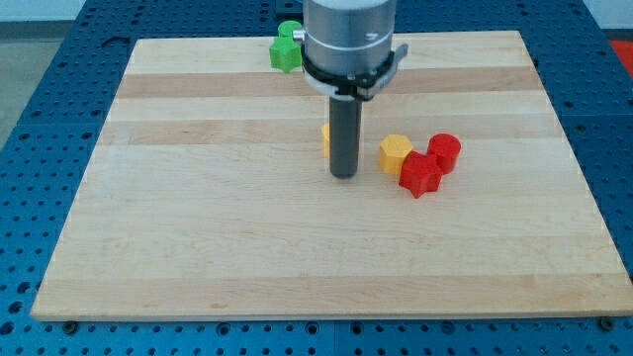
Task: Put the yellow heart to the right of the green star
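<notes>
A green block [285,51], star-like in outline, sits at the board's top edge, partly hidden by the arm's body on its right side. My tip [343,175] rests near the board's middle. A yellow block [324,140] shows only as a sliver at the rod's left side, just above the tip; its shape cannot be made out. A yellow hexagon-like block [396,153] lies just right of the rod, apart from it.
A red star-like block [420,175] touches the yellow hexagon's lower right. A red cylinder [445,150] sits right of both, against the red star. The wooden board [198,227] lies on a blue perforated table.
</notes>
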`<state>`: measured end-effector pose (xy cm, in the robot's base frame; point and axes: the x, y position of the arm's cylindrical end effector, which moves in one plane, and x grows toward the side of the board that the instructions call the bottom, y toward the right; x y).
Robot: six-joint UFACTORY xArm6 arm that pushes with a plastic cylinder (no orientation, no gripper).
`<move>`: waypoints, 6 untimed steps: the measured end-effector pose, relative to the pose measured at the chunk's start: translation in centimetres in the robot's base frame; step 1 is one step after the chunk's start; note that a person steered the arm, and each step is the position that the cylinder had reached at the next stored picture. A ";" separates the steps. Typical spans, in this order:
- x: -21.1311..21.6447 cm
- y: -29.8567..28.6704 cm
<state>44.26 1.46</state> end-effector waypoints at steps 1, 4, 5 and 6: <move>-5.8 0.1; -3.7 -0.8; -3.1 -5.7; -6.7 -6.8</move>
<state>37.55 -5.31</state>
